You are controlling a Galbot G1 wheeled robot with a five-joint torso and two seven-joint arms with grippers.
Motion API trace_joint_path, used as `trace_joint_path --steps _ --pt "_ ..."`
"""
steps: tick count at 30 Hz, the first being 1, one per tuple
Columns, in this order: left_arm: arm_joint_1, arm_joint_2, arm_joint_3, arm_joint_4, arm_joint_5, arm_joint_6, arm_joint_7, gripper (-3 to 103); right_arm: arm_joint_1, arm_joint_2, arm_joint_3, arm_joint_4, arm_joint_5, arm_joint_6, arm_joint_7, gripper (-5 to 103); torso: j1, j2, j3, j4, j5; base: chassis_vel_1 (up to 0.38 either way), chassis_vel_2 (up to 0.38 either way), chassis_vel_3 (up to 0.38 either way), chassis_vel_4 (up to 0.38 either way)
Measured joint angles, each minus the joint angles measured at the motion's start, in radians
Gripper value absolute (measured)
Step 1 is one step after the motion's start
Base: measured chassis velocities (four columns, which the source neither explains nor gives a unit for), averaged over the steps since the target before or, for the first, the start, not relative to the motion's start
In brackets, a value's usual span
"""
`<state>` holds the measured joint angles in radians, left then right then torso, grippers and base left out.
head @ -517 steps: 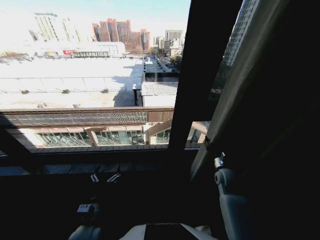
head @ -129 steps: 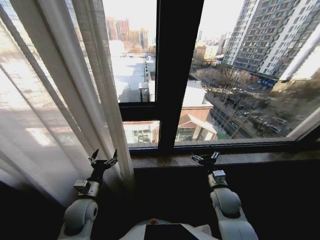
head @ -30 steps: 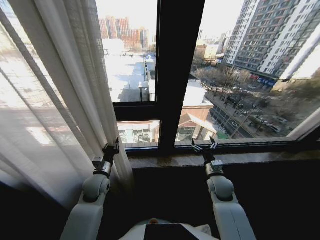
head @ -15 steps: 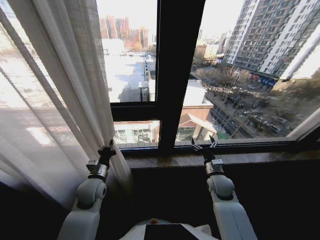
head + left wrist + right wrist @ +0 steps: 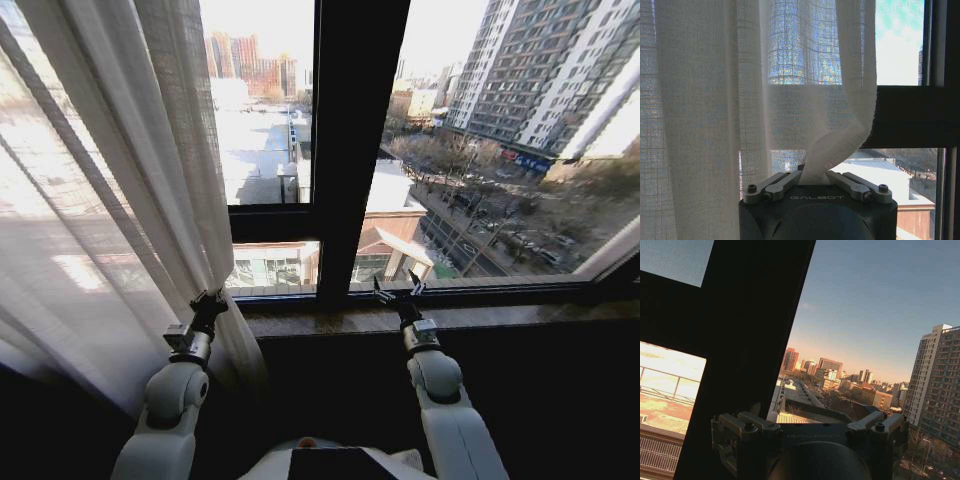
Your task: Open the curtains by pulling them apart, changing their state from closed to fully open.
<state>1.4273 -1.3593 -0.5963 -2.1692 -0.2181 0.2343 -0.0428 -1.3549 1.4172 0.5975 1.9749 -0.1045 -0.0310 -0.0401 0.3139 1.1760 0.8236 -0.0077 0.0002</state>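
Gripping the inner edge of the sheer curtains point(image 5: 120, 180), my left gripper point(image 5: 208, 306) sits low by the window sill point(image 5: 500, 315), its fingers point(image 5: 785, 181) pinched on a twisted fold of fabric partway down the panel on my left. My right gripper point(image 5: 396, 291) hangs spread and empty above the sill, just beside the black window frame point(image 5: 350, 130). I judge the job partly done: the glass ahead and to my right is uncovered, but this left panel drapes over the left pane.
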Motion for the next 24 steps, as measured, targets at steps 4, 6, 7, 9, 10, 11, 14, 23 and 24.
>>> trace_joint_path --steps 4,6,7,9,10,11,14,23,24 --pt "-0.002 0.001 0.0 0.004 0.0 0.0 0.001 0 0.0 0.001 -0.001 -0.003 -0.002 0.002 0.001 100 0.0 0.0 0.0 0.0 0.0001 0.09 0.076 -0.067 -0.088" --pt "-0.003 0.001 0.001 0.005 0.0 -0.001 0.001 0 0.0 0.002 -0.002 -0.004 -0.002 0.002 0.001 100 0.0 0.0 0.0 -0.0001 0.0001 0.127 0.119 -0.111 -0.135" --pt "-0.003 0.001 0.001 0.005 0.0 -0.001 0.001 0 0.002 0.003 -0.002 -0.004 -0.002 0.002 0.001 100 0.0 0.0 0.0 0.0 0.0 0.126 0.173 -0.168 -0.176" --pt "-0.005 0.002 0.001 0.005 0.0 -0.002 0.001 0 0.005 0.006 -0.002 -0.006 -0.002 0.003 0.002 100 0.0 0.0 0.0 0.0 -0.0001 0.18 0.197 -0.18 -0.194" --pt "-0.005 0.002 0.001 0.005 0.0 -0.002 0.001 0 0.005 0.006 -0.002 -0.006 -0.002 0.003 0.002 100 0.0 0.0 0.0 0.0 -0.0001 0.18 0.22 -0.18 -0.194" --pt "-0.005 0.002 0.001 0.005 0.0 -0.003 0.001 0 0.006 0.007 -0.002 -0.008 -0.002 0.003 0.002 100 0.0 0.0 0.0 0.0001 -0.0001 0.233 0.22 -0.225 -0.233" --pt "-0.005 0.002 0.001 0.005 0.0 -0.003 0.001 0 0.008 0.009 -0.002 -0.012 -0.002 0.003 0.002 100 0.0 0.0 0.0 0.0002 -0.0001 0.259 0.263 -0.261 -0.271" --pt "0.003 -0.003 0.001 -0.007 0.003 -0.005 0.002 0 0.008 0.008 0.001 -0.023 -0.001 0.01 0.003 100 0.0 0.0 0.0 -0.0002 -0.0001 0.322 0.292 -0.317 -0.314" --pt "0.003 -0.003 0.001 -0.007 0.003 -0.005 0.002 0 0.008 0.008 0.001 -0.023 -0.001 0.01 0.003 100 0.0 0.0 0.0 -0.0002 -0.0001 0.342 0.298 -0.329 -0.317"
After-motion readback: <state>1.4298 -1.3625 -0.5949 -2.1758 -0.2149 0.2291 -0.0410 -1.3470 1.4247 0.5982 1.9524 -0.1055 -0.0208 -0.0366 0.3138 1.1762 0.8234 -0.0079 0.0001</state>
